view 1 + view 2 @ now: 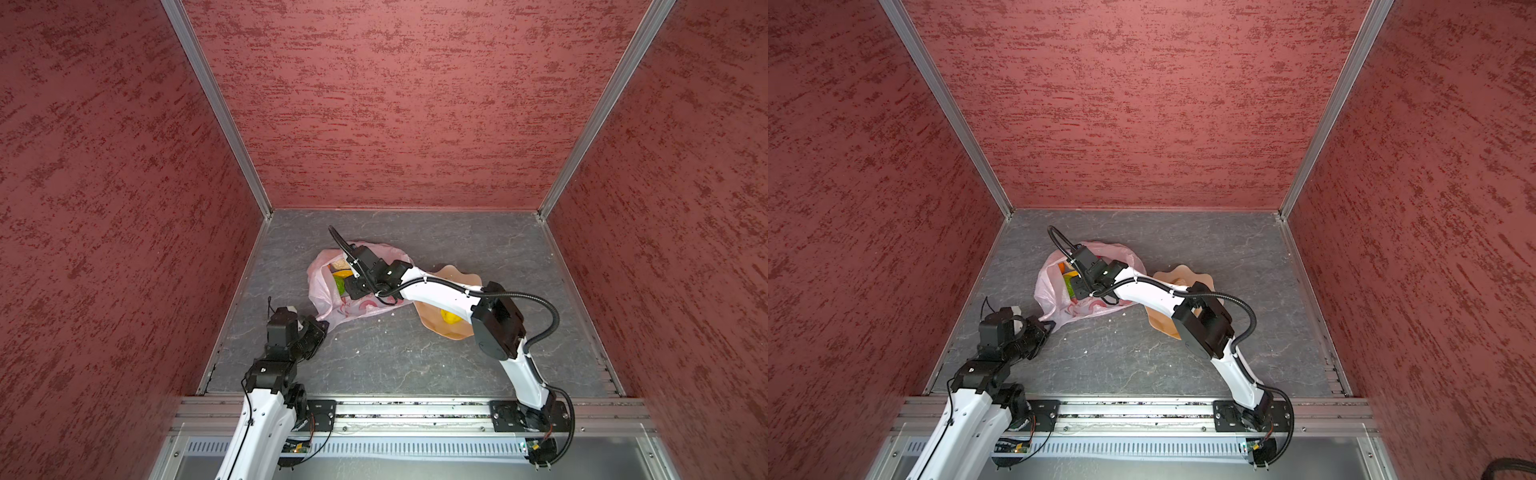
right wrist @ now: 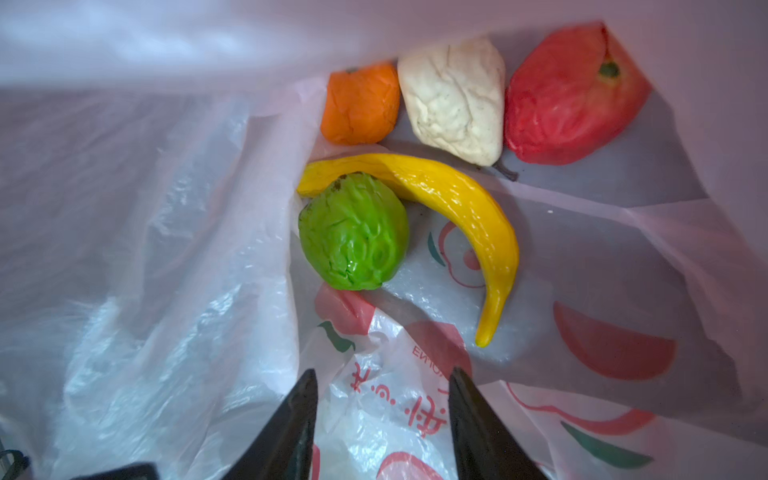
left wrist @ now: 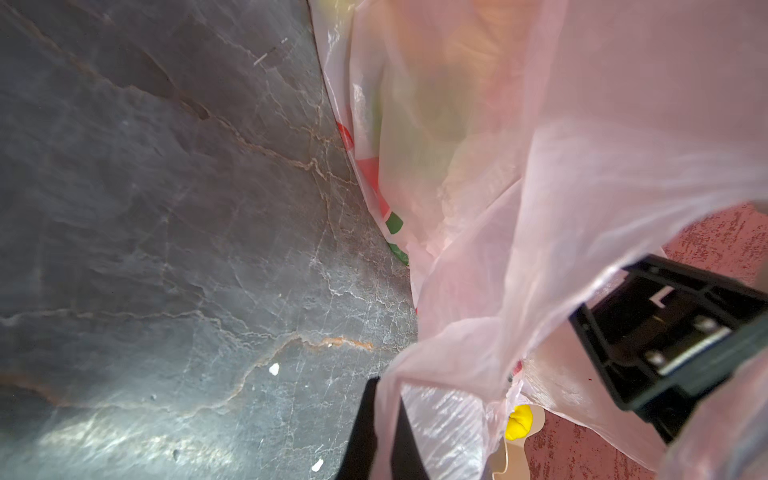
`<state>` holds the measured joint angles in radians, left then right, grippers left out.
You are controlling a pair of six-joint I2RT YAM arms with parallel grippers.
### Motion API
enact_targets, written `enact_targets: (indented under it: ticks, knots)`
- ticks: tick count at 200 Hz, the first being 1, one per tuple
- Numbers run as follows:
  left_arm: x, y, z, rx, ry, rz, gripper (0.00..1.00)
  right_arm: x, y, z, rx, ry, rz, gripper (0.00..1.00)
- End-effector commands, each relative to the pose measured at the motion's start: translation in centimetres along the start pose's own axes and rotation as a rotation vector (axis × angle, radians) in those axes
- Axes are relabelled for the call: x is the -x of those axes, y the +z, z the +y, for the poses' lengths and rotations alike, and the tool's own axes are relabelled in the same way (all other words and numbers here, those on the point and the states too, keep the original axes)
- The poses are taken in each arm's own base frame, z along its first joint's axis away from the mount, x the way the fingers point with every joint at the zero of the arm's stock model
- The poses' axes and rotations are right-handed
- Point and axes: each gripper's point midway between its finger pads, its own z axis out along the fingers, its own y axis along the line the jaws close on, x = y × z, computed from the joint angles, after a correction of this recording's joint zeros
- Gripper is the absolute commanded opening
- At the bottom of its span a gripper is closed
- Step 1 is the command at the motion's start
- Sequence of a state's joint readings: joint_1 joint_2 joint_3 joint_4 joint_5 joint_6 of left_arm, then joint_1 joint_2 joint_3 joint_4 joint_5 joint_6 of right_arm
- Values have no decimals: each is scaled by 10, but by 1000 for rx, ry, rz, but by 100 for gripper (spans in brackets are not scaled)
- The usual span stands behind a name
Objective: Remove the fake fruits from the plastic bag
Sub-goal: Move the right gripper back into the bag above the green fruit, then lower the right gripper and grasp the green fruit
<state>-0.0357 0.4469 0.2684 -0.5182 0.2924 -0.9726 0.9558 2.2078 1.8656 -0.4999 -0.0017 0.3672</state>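
The pale-pink plastic bag (image 1: 332, 303) lies on the grey floor with its mouth open, and shows in both top views. My left gripper (image 3: 384, 399) is shut on the bag's handle at its near-left corner (image 1: 322, 326). My right gripper (image 2: 382, 374) is inside the bag's mouth, open, with only printed plastic below it. Just ahead of it lie a green fruit (image 2: 353, 232) and a yellow banana (image 2: 457, 208). Farther in sit an orange one (image 2: 361, 104), a cream-white lumpy one (image 2: 453, 99) and a red one (image 2: 569, 95). A bumpy yellow fruit (image 1: 451, 316) rests outside the bag.
A tan wavy-edged plate (image 1: 453, 274) right of the bag holds the bumpy yellow fruit, partly under my right arm (image 1: 440, 291). Red textured walls close in the left, back and right. Small white crumbs (image 3: 274, 368) dot the floor near the bag.
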Motion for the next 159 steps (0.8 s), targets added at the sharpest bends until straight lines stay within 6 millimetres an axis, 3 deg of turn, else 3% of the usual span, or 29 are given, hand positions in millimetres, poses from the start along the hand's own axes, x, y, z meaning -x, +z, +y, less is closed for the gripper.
enact_targets:
  ticks: [1, 57, 104, 159]
  knots:
    - [5, -9, -5, 1, 14, -37, 0, 5, 14, 8, 37, 52, -19, 52]
    - [2, -15, 0, 15, 8, -40, 0, 16, 37, 5, 32, 177, -103, 61]
    - [0, -15, 2, 19, 6, -32, 0, 27, 45, 14, 75, 204, -137, 73]
    - [-2, -16, 2, 11, 9, -26, 0, 29, 62, 21, 110, 215, -125, 79]
